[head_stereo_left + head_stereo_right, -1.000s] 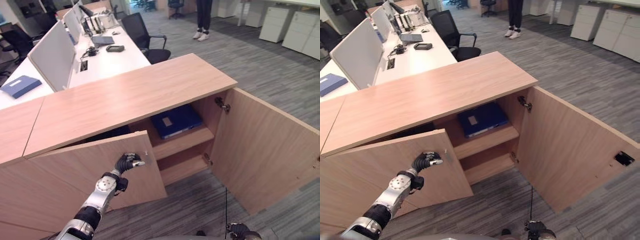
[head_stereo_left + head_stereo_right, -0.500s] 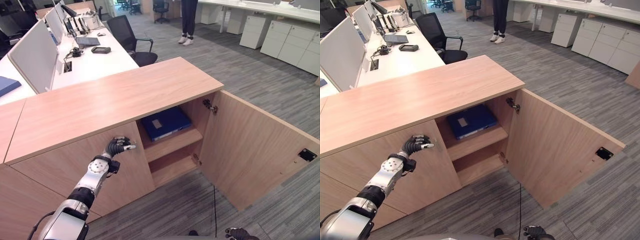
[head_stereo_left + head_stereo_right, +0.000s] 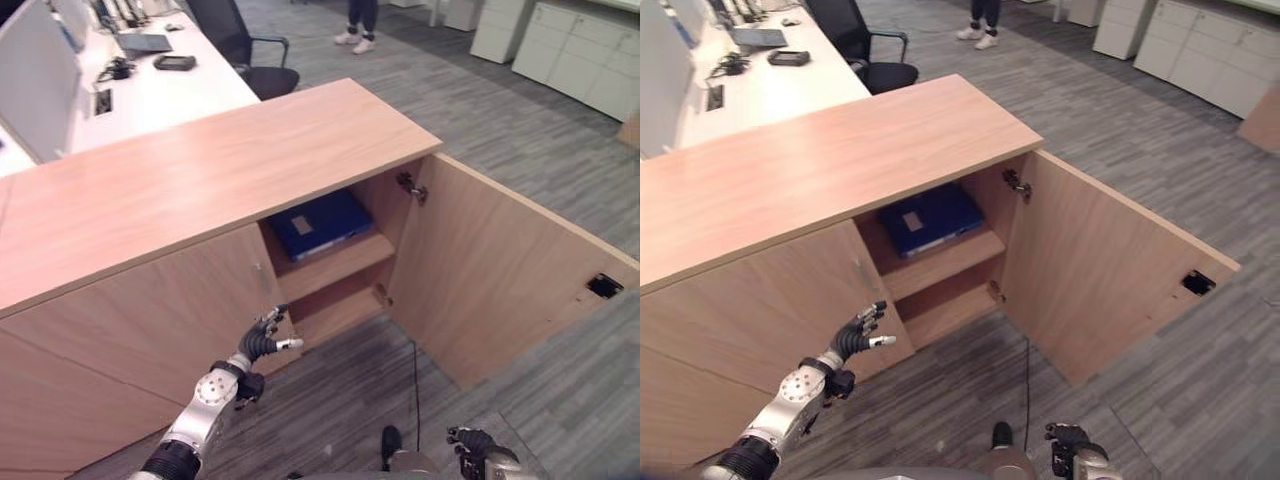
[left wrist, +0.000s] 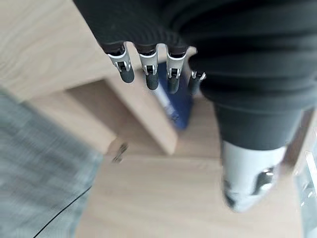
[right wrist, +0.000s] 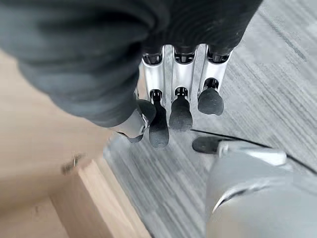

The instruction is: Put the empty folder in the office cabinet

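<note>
Blue folder (image 3: 320,223) lies flat on the upper shelf of the cabinet (image 3: 200,170), whose right door (image 3: 500,290) stands wide open and left door (image 3: 140,320) is shut. Left hand (image 3: 262,340) is open, fingers spread, holding nothing, just in front of the left door's lower edge near the shelf opening. Right hand (image 3: 1070,447) hangs low over the carpet (image 3: 520,110), fingers loosely curled and empty.

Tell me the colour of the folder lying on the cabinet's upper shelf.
Dark blue, with a small pale label; the folder shows best in the left eye view.
</note>
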